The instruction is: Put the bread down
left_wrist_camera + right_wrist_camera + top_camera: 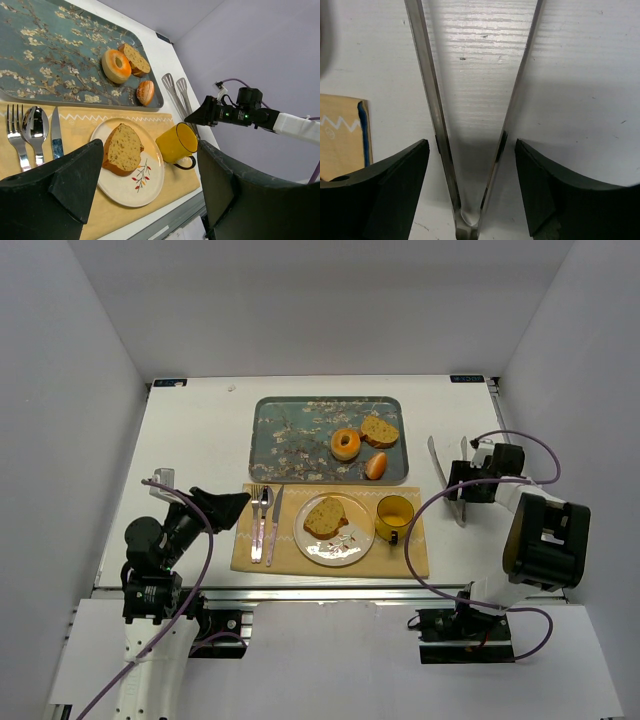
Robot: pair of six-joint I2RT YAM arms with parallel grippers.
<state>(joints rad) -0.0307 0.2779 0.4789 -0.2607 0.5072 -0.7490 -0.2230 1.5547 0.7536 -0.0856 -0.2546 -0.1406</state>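
The bread (325, 517), a golden-brown wedge with a darker crust, lies on the left half of the white plate (352, 546) on the tan placemat. It also shows in the left wrist view (122, 148) on the plate (137, 187). My left gripper (236, 506) is open and empty, hovering left of the cutlery; its jaws (150, 165) stand wide apart. My right gripper (462, 486) is open, its jaws (472, 150) on either side of metal tongs (436, 115) that lie on the table, not touching them.
A floral tray (290, 440) behind the placemat holds a doughnut (346, 443), a smaller dark bread slice (379, 430) and a small orange bun (376, 467). A yellow mug (394, 516) stands right of the plate. Fork, spoon and knife (274, 523) lie left of it.
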